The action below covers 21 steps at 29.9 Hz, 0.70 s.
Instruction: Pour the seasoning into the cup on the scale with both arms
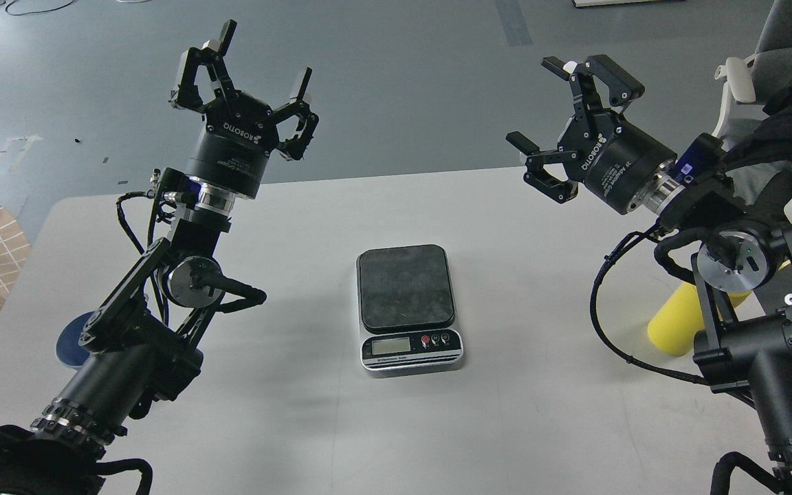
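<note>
Both grippers, left (248, 72) and right (546, 106), hang spread and empty above the flat black-topped digital scale (408, 306). Blue cup (69, 344) hides far left, yellow squeeze bottle (678, 320) far right. I'd set the cup dead-center first.

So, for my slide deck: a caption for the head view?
Both open grippers raised above a bare scale before pouring.

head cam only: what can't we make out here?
- Cup: only a blue sliver shows, left arm covers the rest.
- Bottle: yellow body partly behind right arm; nozzle hidden.
- Scale LCD: too small to read.
- Right end effector and left end effector: open, empty.
</note>
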Tool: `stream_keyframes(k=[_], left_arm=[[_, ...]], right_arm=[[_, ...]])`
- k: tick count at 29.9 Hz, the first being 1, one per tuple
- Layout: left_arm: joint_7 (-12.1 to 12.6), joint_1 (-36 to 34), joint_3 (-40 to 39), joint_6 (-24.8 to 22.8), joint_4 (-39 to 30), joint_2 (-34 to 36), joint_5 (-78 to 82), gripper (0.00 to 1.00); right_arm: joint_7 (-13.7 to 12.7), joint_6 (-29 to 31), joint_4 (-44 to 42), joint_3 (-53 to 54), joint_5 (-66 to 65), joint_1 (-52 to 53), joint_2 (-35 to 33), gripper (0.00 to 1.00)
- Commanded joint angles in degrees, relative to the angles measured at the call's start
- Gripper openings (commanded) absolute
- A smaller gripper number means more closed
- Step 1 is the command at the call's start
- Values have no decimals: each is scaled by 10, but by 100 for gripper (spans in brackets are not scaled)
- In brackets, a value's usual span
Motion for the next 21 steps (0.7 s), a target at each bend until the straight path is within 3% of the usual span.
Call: stream_keyframes(k=[1,21], left_arm=[[0,0,0,0,0,1,0,99],[-4,6,-17,0,1,-1,-2,99]], right_arm=[[0,0,0,0,0,0,0,100],[0,-1,0,-1,-1,-1,0,100]])
